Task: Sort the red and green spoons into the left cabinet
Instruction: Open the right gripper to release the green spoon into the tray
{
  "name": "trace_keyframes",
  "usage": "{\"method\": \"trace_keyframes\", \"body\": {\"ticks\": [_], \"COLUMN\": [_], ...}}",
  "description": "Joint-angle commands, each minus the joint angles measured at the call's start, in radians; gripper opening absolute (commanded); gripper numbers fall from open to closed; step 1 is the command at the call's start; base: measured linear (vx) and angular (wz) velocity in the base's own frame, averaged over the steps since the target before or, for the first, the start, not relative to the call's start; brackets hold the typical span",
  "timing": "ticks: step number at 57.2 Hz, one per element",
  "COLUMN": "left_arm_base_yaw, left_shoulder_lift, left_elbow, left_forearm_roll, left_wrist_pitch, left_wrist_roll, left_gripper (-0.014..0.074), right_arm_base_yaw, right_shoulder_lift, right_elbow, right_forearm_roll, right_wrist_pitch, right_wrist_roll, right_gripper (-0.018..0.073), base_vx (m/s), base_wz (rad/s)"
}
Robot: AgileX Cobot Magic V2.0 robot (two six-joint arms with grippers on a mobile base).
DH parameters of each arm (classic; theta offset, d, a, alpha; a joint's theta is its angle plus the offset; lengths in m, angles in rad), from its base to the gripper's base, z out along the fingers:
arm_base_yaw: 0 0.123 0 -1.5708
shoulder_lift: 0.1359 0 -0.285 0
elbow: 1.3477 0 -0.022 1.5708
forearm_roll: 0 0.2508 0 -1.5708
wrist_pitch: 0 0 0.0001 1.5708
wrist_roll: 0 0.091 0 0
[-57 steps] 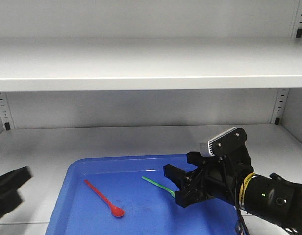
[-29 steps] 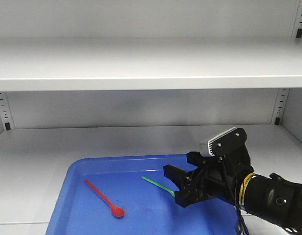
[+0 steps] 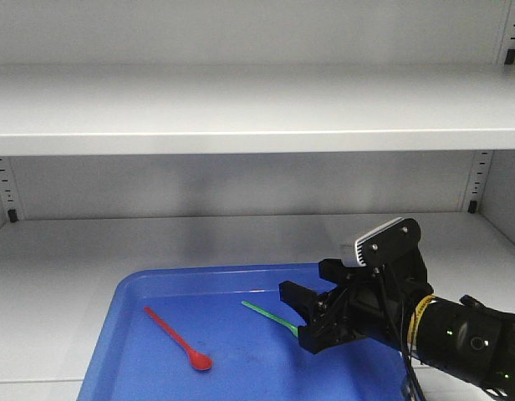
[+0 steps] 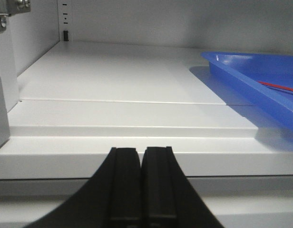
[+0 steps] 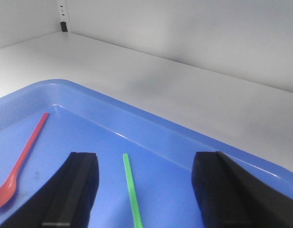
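The red spoon [image 3: 175,337] and the green spoon [image 3: 270,316] lie in a blue tray [image 3: 124,292] on the lower shelf of the left cabinet [image 3: 241,238]. My right gripper [image 3: 301,317] is open just above the tray. In the right wrist view its fingertips [image 5: 82,159] straddle the green spoon's handle [image 5: 131,185] without touching it, and the red spoon [image 5: 23,156] lies off to the left. My left gripper [image 4: 141,149] is shut on nothing, low in front of the shelf's front edge. It sits left of the tray [image 4: 241,76] and outside the front view.
An upper shelf [image 3: 241,109] overhangs the tray. Peg-hole strips [image 3: 2,188] run down the back corners. The cabinet's left side wall [image 4: 4,95] stands close to my left gripper. Bare white shelf [image 4: 113,80] stretches left of and behind the tray.
Earlier my left gripper showed blurred at the lower left edge of the front view; it has since left that view. The right arm and both spoons have not moved.
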Motion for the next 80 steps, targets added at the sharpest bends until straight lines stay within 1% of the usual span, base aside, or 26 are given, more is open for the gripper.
{"method": "trace_keyframes", "body": {"ticks": [1,39,46,52,58,59,62,65,72,74,77,80], "left_arm_base_yaw": [0.003,0.003,0.003,0.003,0.003,0.003,0.003,0.003,0.003,0.003,0.003,0.003], "left_shoulder_lift": [-0.021,-0.021,-0.021,-0.021,-0.021,-0.021,-0.021,-0.021,-0.021,-0.021,-0.021,-0.021], "left_elbow": [-0.003,-0.003,-0.003,-0.003,-0.003,-0.003,-0.003,-0.003,-0.003,-0.003,-0.003,-0.003], "left_forearm_roll": [-0.008,-0.008,-0.008,-0.008,-0.008,-0.008,-0.008,-0.008,-0.008,-0.008,-0.008,-0.008], "left_wrist_pitch": [-0.072,-0.072,-0.072,-0.072,-0.072,-0.072,-0.072,-0.072,-0.072,-0.072,-0.072,-0.072], "left_wrist_roll": [0.002,0.002,0.002,0.002,0.002,0.002,0.002,0.002,0.002,0.002,0.002,0.002], "left_gripper": [-0.0008,-0.0008,-0.0008,-0.0008,-0.0008,-0.0008,-0.0008,-0.0008,-0.0008,-0.0008,-0.0008,-0.0008], "right_arm_base_yaw": [-0.002,-0.002,-0.002,-0.002,-0.002,-0.002,-0.002,-0.002,-0.003,-0.003,-0.006,-0.028], "right_shoulder_lift": [-0.033,-0.033,-0.049,-0.100,-0.172,-0.194,-0.228,-0.268,-0.356,-0.379,-0.428,-0.484], "right_elbow": [-0.033,-0.029,-0.029,-0.029,-0.029,-0.029,-0.029,-0.029,-0.028,-0.020,0.014,0.072], "right_forearm_roll": [0.019,0.019,0.038,0.083,0.177,0.214,0.276,0.359,0.487,0.504,0.512,0.528], "right_wrist_pitch": [-0.052,-0.044,0.034,0.172,0.315,0.347,0.427,0.518,0.712,0.740,0.746,0.700], "right_wrist_roll": [0.000,0.001,0.000,-0.016,-0.081,-0.113,-0.175,-0.262,-0.457,-0.496,-0.546,-0.574], "right_gripper": [0.0494,0.0494,0.0491,0.0470,0.0439,0.0426,0.0403,0.0369,0.0257,0.0223,0.0158,0.0088], "base_vx": [0.00,0.00,0.00,0.00,0.00,0.00,0.00,0.00,0.00,0.00,0.00,0.00], "base_wz": [0.00,0.00,0.00,0.00,0.00,0.00,0.00,0.00,0.00,0.00,0.00,0.00]}}
